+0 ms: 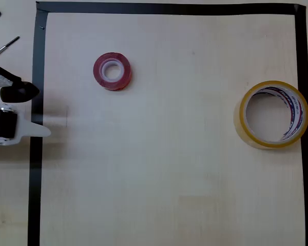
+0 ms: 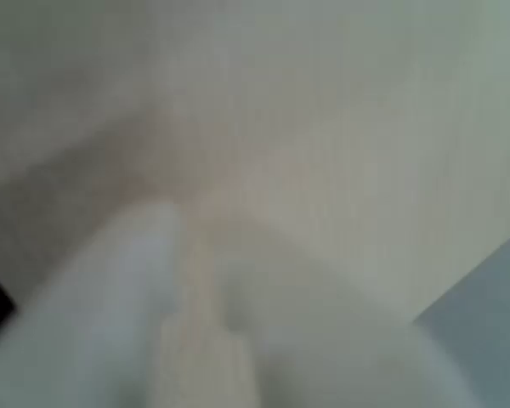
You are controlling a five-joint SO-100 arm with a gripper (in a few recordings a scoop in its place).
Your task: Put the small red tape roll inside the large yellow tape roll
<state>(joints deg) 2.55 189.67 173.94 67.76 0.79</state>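
The small red tape roll (image 1: 112, 71) lies flat on the pale table in the upper left of the overhead view, its white core facing up. Far to the right, by the black border, the large yellow tape roll (image 1: 273, 114) lies flat, with red and dark blue print on its inner core. My gripper (image 1: 42, 131) sits at the left edge over the black tape line, well away from both rolls. In the blurred wrist view the two white fingers (image 2: 136, 255) lie close together over bare table, and my gripper (image 2: 191, 234) looks shut with nothing in it.
A black tape border (image 1: 36, 154) frames the work area on the left, top and right. A thin tool (image 1: 5, 48) lies outside the border at the upper left. Bare wood stretches between the two rolls.
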